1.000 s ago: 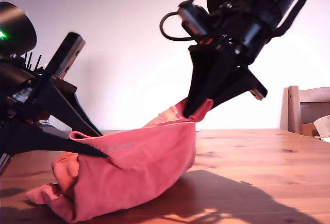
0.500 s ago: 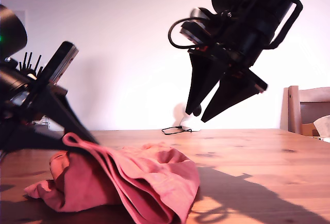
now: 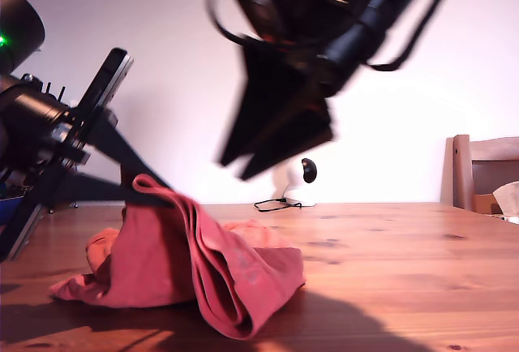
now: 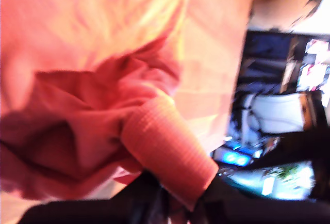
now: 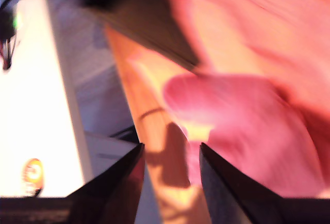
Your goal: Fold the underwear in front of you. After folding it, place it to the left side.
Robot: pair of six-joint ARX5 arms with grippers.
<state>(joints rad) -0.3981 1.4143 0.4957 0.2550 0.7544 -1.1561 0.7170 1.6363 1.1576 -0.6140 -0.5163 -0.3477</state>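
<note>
My first gripper (image 3: 142,194), at the exterior view's left, is clamped on the ribbed waistband of the soft, wrinkled coral-red underwear (image 3: 186,267), holding that edge raised above the wooden table (image 3: 405,271). The remainder of the garment lies heaped on the table at the exterior view's lower left, folded over itself. My second gripper (image 3: 243,161) hangs in the air above the garment, blurred, jaws parted and gripping nothing. A wooden chair (image 3: 482,169) stands at the exterior view's right edge.
</note>
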